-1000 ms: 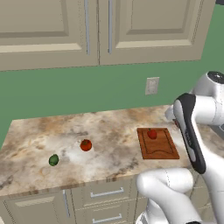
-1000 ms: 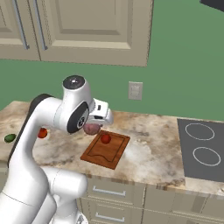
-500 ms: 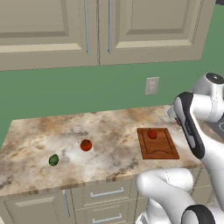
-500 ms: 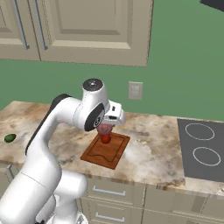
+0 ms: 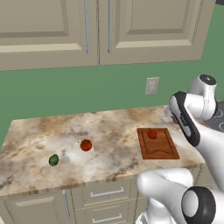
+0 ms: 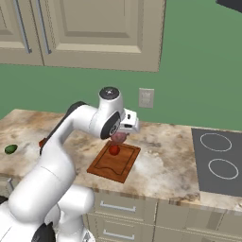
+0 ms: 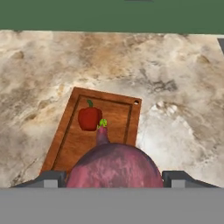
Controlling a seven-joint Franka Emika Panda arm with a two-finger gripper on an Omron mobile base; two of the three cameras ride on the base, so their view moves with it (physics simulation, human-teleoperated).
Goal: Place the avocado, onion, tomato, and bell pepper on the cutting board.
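Onion (image 7: 114, 165) is sitting clamped between the fingers (image 7: 51, 178), hanging above the cutting board (image 7: 74, 140). Bell pepper (image 7: 89, 117) is lying on that board. Tomato (image 5: 86, 145) and avocado (image 5: 53, 160) are resting apart on the bench (image 5: 109, 131), probably well left of the board.

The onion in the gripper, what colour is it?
Pinkish-purple, with a small green tip; the onion shows best in the hand view.

The claw (image 6: 120, 137) holds the onion (image 6: 120, 138) above the cutting board (image 6: 115, 161), bell pepper (image 6: 114, 150) beneath.
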